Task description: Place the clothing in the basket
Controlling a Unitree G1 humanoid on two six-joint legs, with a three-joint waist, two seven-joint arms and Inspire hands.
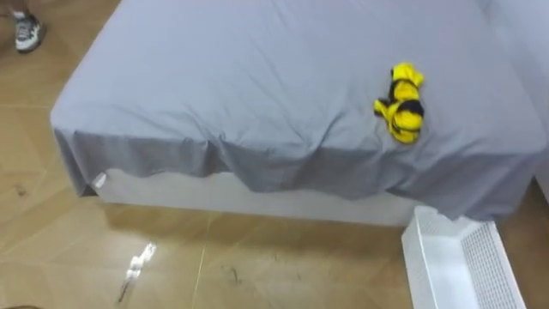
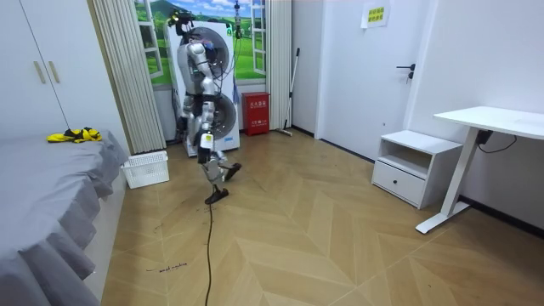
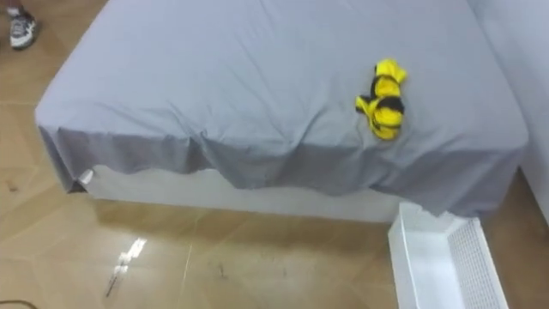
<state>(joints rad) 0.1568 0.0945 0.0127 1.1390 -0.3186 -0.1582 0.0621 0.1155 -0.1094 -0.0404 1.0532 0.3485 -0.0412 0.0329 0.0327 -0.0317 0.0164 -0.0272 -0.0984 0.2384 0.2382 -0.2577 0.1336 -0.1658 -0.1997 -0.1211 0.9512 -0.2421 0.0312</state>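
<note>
Where the left eye view looks down at the bed (image 1: 257, 86), a smooth grey sheet covers it and hangs in soft creases over the near edge. The clothes (image 1: 401, 103), a crumpled yellow bundle with black bands, lie on the sheet near the bed's right corner, not in the basket (image 1: 426, 257). That white plastic basket, with fine mesh walls, stands on the glossy wooden floor (image 1: 214, 266) just below that corner. A person's shoe (image 1: 27, 33) shows at the top left. In the room view the robot stands on the wood floor before a window and a pleated curtain (image 2: 127, 76), apart from the bed and basket. Its left hand (image 2: 206, 143) and right hand (image 2: 182, 121) hang low, too small to tell whether either is open or closed.
</note>
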